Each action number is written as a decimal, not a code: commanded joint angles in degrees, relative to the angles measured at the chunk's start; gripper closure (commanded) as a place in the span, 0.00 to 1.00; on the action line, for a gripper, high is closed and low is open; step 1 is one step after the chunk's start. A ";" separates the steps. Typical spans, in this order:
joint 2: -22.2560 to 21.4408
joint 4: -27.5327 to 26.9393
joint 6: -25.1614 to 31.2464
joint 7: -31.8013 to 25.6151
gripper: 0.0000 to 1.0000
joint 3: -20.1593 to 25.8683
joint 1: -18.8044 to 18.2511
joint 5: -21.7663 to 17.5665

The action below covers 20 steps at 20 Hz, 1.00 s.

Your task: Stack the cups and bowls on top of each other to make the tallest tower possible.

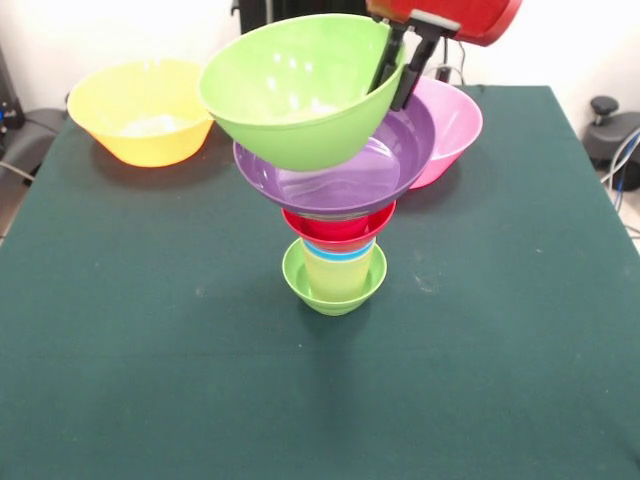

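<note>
Gripper (397, 72) is clamped on the rim of the green bowl (300, 90), which hangs tilted, just above and a bit left of the purple bowl (340, 165) topping the tower (335, 260). Needs levelling and centring, I'd say.

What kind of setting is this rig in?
Likely a robotics lab bench: dark green table against a plain white wall, loose cables at its edge, and a red arm's gripper holding the green bowl.

Dark green table (120, 380); yellow bowl (140, 110), pink bowl (455, 125), tower (335, 270) apparently resting directly.
</note>
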 commanded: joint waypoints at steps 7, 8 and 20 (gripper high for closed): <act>3.04 4.62 -3.89 3.13 1.00 -3.16 3.21 -2.23; 3.07 4.62 -4.01 3.21 1.00 -3.29 3.32 -2.19; 3.59 4.21 -4.51 4.17 1.00 -5.38 5.17 -1.51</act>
